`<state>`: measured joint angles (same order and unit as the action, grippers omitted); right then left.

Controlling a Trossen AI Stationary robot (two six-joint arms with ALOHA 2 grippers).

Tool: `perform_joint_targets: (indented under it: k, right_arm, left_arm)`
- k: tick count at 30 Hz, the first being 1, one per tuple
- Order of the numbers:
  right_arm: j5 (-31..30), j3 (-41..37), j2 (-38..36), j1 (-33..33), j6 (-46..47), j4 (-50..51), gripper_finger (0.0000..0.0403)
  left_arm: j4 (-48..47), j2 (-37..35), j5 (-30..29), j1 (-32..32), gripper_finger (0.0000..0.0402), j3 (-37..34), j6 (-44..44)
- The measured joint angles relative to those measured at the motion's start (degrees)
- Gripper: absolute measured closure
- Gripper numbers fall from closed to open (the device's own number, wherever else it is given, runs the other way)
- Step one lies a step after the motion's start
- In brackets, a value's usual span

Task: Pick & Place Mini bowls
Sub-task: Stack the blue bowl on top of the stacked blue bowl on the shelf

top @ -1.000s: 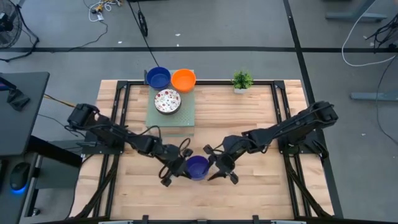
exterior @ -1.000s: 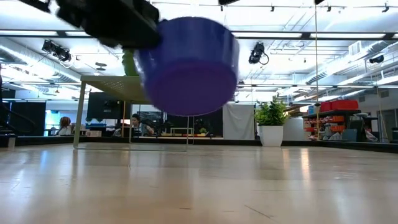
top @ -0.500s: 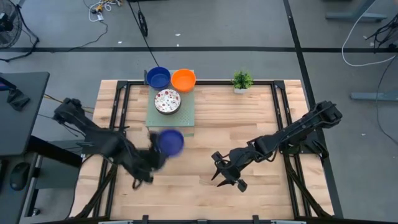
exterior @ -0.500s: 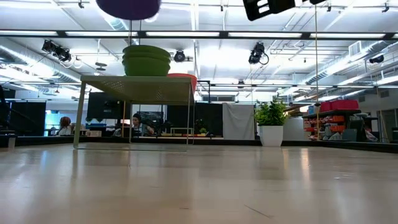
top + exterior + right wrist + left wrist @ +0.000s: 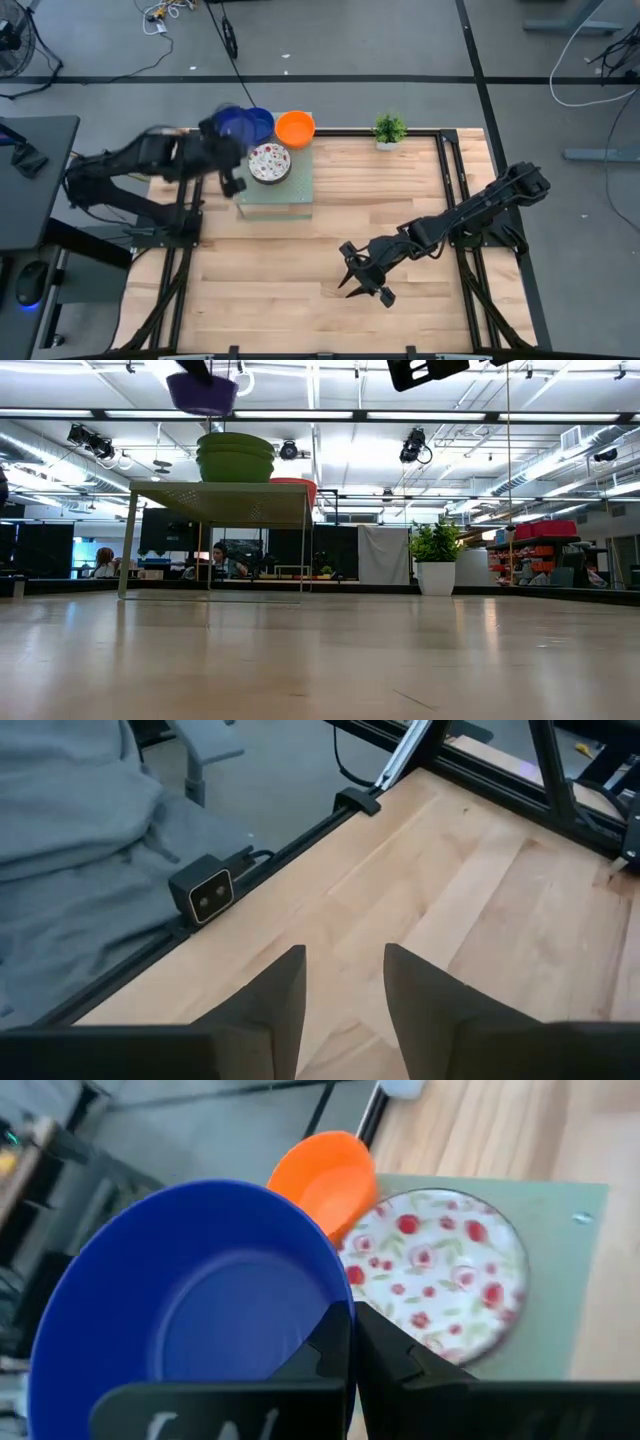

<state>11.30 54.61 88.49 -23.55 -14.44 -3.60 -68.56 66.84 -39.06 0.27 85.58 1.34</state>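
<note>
1. Held aloft at the far left of the tabletop (image 5: 400, 250): a blue bowl (image 5: 229, 124), pinched by its rim in the closed left claw (image 5: 228, 160), above the left edge of the raised green stand (image 5: 280, 190).
2. Clear in the left wrist view: dark fingers (image 5: 345, 1350) clamped on the near rim of the blue bowl (image 5: 190, 1300), its hollow facing up.
3. Already on the stand: a second blue bowl (image 5: 260, 122), partly hidden by the carried one, an orange bowl (image 5: 295, 128) touching it, and a white bowl with red flowers (image 5: 269, 163) just in front of both.
4. Key relation for the coming move, as a judgement: carried bowl still about half a bowl's width left of the resting blue bowl, so a move to the right needed before a drop can nest it there; orange bowl just beside on the right, flowered bowl just below the claw.
5. Risk, also a judgement: little room between the three resting bowls, so a tilted release apt to knock a neighbour.
6. Waiting low at the tabletop's near middle: the right claw (image 5: 363, 280), fingers (image 5: 265, 990) parted and gripping nothing, well apart from the stand; left arm plainly the nearer.
7. Standing at the far edge, clear of the work: a small potted plant (image 5: 389, 129).
</note>
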Motion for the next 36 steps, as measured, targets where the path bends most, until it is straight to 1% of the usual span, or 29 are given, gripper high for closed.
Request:
perform_joint_targets:
  k: [3, 5, 7, 11, 14, 16, 19, 21, 25, 33, 36]
  right_arm:
    - [0.08, 0.00, 0.00, 0.23, 0.01, -0.09, 0.0266]
    - [0.08, 0.00, 0.00, 0.26, 0.02, -0.09, 0.0266]
    - [0.08, 0.00, 0.00, 0.26, 0.02, -0.11, 0.0266]
    - [0.08, 0.00, 0.02, 0.26, 0.42, -0.02, 0.0266]
    - [0.08, 0.00, 0.02, 0.26, 0.43, 0.31, 0.0266]
    - [0.07, 0.00, 0.02, 0.26, 0.43, 0.33, 0.0266]
    - [0.06, 0.00, 0.02, 0.26, 0.42, 0.33, 0.0266]
    - [0.08, 0.00, 0.02, 0.26, 0.44, 0.27, 0.0268]
    - [0.07, 0.00, 0.02, 0.26, 0.42, 0.18, 0.0268]
    - [0.06, 0.00, 0.02, 0.26, 0.42, 0.17, 0.0269]
    - [0.06, 0.00, 0.02, 0.26, 0.42, 0.18, 0.0269]
  left_arm:
    - [4.95, 0.05, 8.84, 8.99, 0.0395, -0.15, 5.18]
    - [10.03, 0.33, 14.38, 13.92, 0.0394, -1.30, 8.51]
    - [13.94, 0.71, 18.59, 18.53, 0.0394, -3.04, 11.01]
    - [17.76, 1.36, 23.70, 25.78, 0.0394, -5.85, 12.72]
    - [19.47, 1.52, 25.10, 30.03, 0.0394, -7.79, 12.88]
    - [22.76, 1.39, 27.10, 32.10, 0.0393, -8.98, 12.88]
    - [24.29, 1.52, 31.39, 34.93, 0.0393, -10.92, 12.88]
    - [25.49, 1.44, 32.96, 36.17, 0.0393, -12.32, 12.96]
    - [27.60, 1.45, 34.38, 37.40, 0.0393, -15.81, 13.22]
    - [33.99, 1.45, 34.52, 38.65, 0.0393, -21.21, 13.47]
    - [34.58, 1.48, 34.55, 39.18, 0.0392, -22.27, 13.34]
